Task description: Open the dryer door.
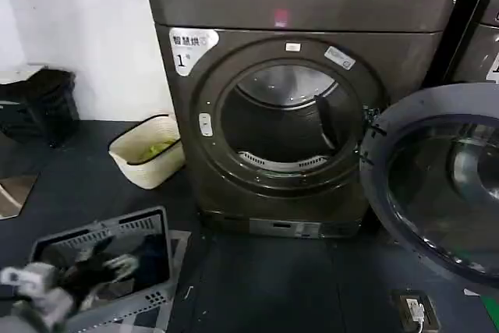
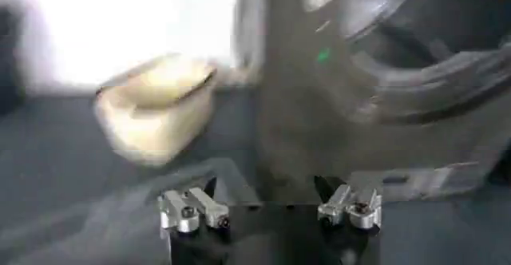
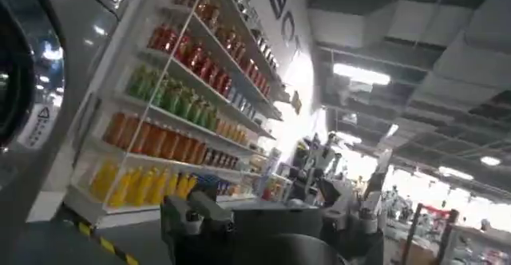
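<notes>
The dryer, a dark grey-bronze front-loader, stands against the white wall at the far side of the dark floor, and its upper left front carries a white sticker with a line of Chinese characters above a large numeral 1; a smaller white label sits at the upper right of the porthole ring, its writing too small to read. The dryer door is swung fully open to the machine's right, hinged at the right side of the opening, with its grey plastic inner face and dark glass centre turned toward the head camera; the round opening shows the metal drum inside. In the left wrist view the left gripper hangs low above the floor in front of the dryer and well to its left, its two fingers set wide apart with nothing between them and touching nothing. In the right wrist view the right gripper points out into the room, away from the machine, toward a shelf unit of coloured bottles beneath large dark wall lettering that cannot be read whole; whether its fingers are spread or closed cannot be told. A cream basket stands on the floor just left of the dryer, and a grey crate lies nearer, at the floor's near left corner. A second grey machine stands at the right.
</notes>
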`<control>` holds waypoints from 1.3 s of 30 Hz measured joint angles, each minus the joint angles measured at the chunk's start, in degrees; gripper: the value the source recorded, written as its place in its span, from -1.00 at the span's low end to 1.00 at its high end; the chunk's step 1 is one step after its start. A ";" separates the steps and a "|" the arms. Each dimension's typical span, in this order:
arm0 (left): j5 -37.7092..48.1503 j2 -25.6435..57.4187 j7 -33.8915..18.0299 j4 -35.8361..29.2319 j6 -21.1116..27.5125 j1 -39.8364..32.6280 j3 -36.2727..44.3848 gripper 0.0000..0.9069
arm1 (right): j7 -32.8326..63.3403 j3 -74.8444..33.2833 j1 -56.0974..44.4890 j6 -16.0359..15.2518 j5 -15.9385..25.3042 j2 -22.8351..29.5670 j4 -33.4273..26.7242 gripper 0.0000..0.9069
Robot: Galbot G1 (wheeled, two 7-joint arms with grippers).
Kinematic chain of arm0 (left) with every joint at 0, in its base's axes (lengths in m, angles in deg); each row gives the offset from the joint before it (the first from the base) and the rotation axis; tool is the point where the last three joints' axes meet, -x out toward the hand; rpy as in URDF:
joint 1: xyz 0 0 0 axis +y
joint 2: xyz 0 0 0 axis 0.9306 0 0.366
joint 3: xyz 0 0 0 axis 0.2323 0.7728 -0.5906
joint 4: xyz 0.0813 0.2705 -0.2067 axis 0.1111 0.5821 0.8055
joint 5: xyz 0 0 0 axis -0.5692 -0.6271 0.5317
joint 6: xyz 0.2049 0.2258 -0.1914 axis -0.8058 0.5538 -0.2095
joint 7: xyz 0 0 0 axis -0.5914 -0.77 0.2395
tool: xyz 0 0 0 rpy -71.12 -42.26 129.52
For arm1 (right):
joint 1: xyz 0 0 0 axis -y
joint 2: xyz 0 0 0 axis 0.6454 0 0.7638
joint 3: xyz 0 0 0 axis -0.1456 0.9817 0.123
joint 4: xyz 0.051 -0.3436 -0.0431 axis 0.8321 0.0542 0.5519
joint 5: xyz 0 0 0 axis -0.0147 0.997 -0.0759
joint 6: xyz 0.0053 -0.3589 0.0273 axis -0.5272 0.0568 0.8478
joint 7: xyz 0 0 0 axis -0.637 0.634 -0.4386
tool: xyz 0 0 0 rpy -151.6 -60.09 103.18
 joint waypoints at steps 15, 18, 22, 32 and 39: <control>40.51 3.70 -25.96 4.18 10.78 4.49 -11.36 1.00 | -1.06 0.51 -0.52 1.51 -4.15 1.21 -0.12 1.00; 45.79 5.28 -30.04 4.78 10.77 1.72 -9.58 1.00 | -1.29 0.61 -0.79 2.34 -4.20 1.74 0.04 1.00; 53.41 8.20 -35.46 5.70 10.76 -4.20 -5.73 1.00 | -0.83 1.25 -1.40 6.56 -4.16 2.44 -0.43 1.00; 68.31 17.22 -42.79 9.45 10.75 -14.00 -1.26 1.00 | -1.12 1.55 -2.16 8.66 -4.02 4.01 -0.57 1.00; 77.42 20.85 -46.29 13.73 10.74 -18.69 0.55 1.00 | -1.28 1.66 -2.40 9.74 -3.88 4.49 -0.98 1.00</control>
